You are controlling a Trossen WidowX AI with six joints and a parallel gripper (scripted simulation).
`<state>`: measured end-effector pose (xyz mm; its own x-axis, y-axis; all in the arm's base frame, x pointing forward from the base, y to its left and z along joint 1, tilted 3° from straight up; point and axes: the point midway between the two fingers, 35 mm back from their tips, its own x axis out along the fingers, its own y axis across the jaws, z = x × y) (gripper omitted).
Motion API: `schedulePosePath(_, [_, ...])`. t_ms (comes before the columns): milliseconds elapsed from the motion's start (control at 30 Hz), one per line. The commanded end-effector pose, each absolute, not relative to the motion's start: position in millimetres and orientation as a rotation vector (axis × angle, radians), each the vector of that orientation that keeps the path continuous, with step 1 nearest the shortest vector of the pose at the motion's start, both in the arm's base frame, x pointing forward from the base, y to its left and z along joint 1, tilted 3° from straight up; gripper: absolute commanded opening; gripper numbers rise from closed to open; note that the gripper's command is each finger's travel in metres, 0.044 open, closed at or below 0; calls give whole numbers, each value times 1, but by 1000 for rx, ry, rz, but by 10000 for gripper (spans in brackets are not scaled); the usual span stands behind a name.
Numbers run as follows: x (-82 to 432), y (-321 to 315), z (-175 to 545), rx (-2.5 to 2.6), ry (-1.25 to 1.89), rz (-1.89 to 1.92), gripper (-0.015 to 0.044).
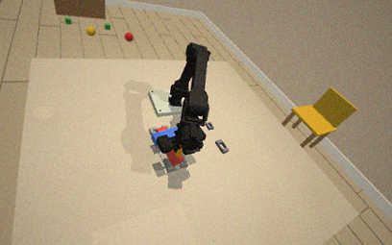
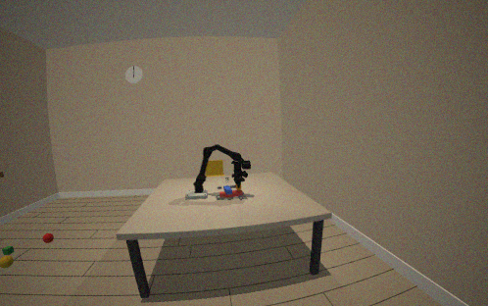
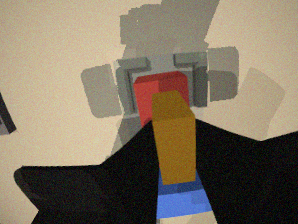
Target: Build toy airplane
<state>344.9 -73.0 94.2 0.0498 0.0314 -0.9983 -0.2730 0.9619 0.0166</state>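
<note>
My gripper (image 1: 180, 149) (image 2: 239, 185) (image 3: 169, 123) is shut on the orange-yellow tail fin (image 1: 180, 153) (image 3: 174, 150) and holds it upright over one end of the red fuselage (image 1: 173, 158) (image 2: 234, 194) (image 3: 146, 96). The fin's lower end is at or just above the fuselage top; its tab and the tail socket are hidden. The fuselage lies lengthwise in the grey jig (image 1: 168, 167) (image 3: 200, 90). The blue wing (image 1: 161, 136) (image 2: 227, 189) (image 3: 184, 204) lies across the fuselage, partly hidden by the gripper; its tab is not visible.
Two small dark holders (image 1: 209, 125) (image 1: 222, 146) stand on the table beside the arm. The arm's pale base plate (image 1: 160, 105) (image 2: 197, 196) is behind the jig. The arm reaches over the jig from that base. A yellow chair (image 1: 314, 120) stands beyond the table.
</note>
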Motion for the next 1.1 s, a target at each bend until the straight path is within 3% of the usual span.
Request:
schedulePosePath(0, [344, -72, 87, -193, 1507, 237, 66])
schedulePosePath(267, [344, -73, 87, -196, 1508, 235, 79])
schedulePosePath(400, [344, -73, 87, -196, 1508, 235, 52])
schedulePosePath(467, [344, -73, 87, -196, 1508, 235, 0])
schedulePosePath(567, [344, -73, 87, -196, 1508, 235, 0])
schedulePosePath(900, [344, -73, 87, -196, 1508, 235, 260])
schedulePosePath(1067, [344, -73, 87, -196, 1508, 235, 260])
